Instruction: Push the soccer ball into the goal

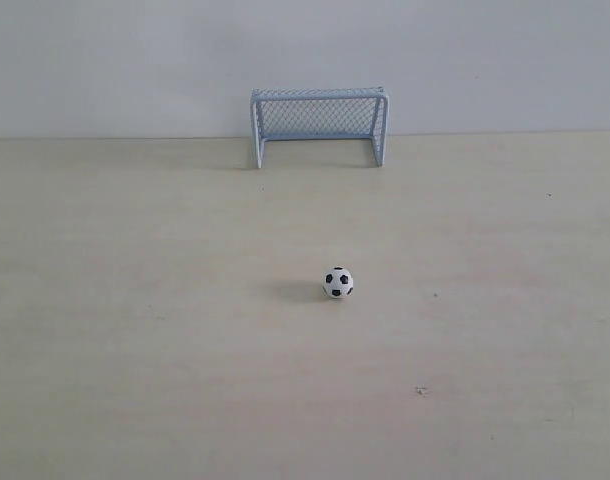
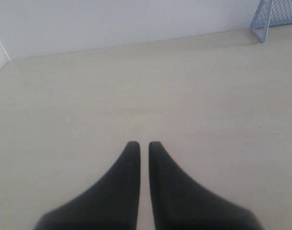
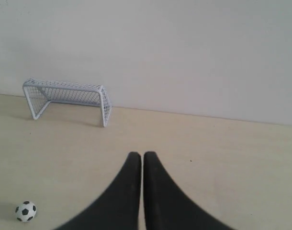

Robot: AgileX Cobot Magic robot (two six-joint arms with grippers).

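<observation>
Left fingers (image 2: 124,187) and right fingers (image 3: 127,191) are resting pressed together, empty; the soccer ball (image 3: 25,211), well away from the right pair, is seemingly light, needing a centred nudge

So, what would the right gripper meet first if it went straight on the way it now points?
Probably only the wall: ahead of the right gripper lies bare table. The soccer ball and the goal both sit off to one side of that line.

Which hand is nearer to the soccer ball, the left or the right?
Right, probably. The right hand has the soccer ball in view; the left hand has no ball in its view.
</observation>
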